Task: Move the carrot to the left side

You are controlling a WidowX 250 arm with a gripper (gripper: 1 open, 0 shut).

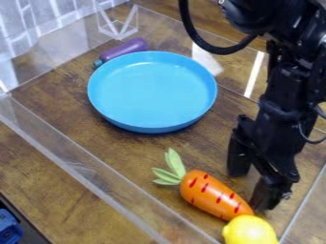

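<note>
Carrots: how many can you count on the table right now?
1. The carrot lies beside the black jaws, its lower end at the yellow lemon. The arm covers part of the table, so another could be hidden behind it.

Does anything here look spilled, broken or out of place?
Nothing looks spilled or broken. The orange carrot lies slantwise with its tip against or very near the yellow lemon, outside the blue bowl, but that looks like ordinary toy clutter rather than a mishap.
</note>
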